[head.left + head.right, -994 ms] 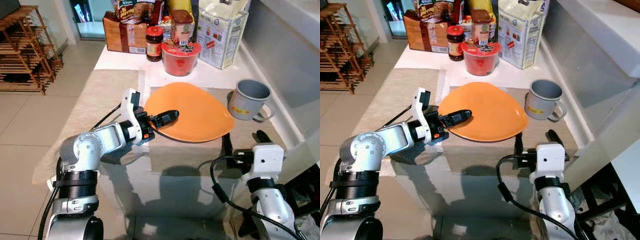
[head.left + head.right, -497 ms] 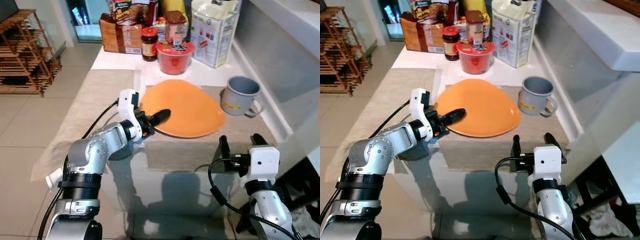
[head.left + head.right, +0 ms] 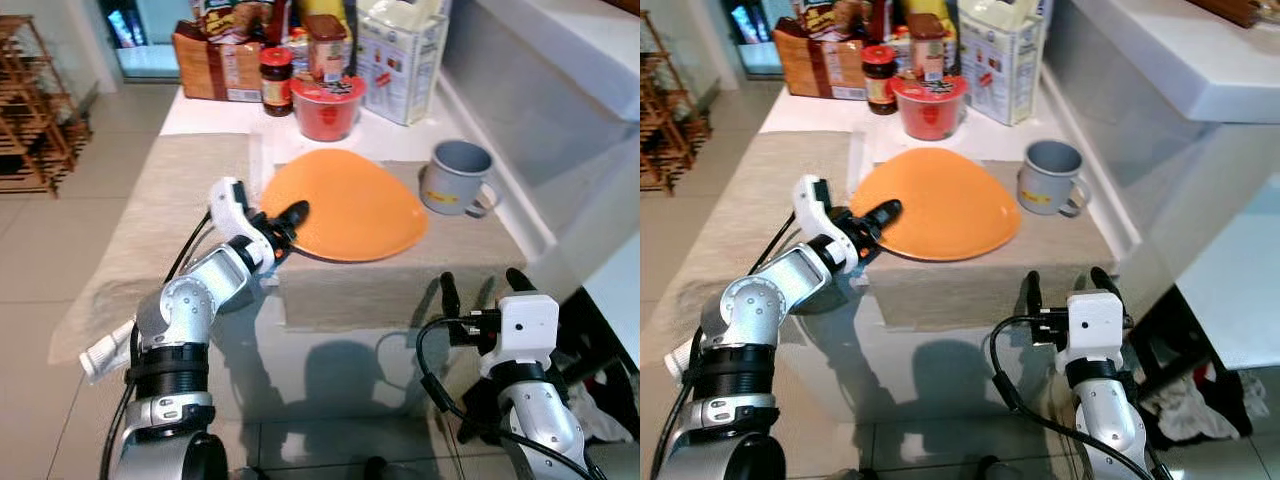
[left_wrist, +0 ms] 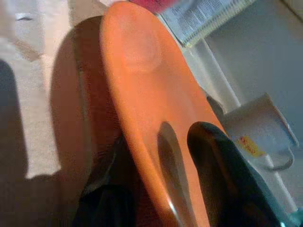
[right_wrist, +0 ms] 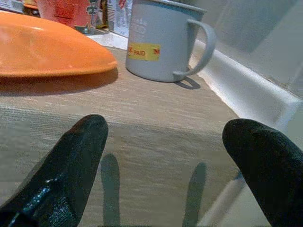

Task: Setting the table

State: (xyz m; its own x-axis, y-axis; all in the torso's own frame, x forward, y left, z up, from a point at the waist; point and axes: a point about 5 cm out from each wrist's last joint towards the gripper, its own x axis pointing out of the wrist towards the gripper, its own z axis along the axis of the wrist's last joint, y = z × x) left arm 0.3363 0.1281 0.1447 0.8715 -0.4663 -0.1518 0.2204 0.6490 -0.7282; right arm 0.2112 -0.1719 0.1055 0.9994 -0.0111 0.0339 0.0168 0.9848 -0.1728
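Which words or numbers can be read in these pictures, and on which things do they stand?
"PAID": yellow label on the grey mug.
Raised lettering above that label: too faint to read.
White carton, brown box, red bowl and jar: print too small and blurred.

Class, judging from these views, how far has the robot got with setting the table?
So far: an orange plate and a grey mug sit on the beige cloth. In hand: the left gripper is open around the plate's near rim. Left: gripping the plate; the right gripper waits open at the table edge, holding nothing.
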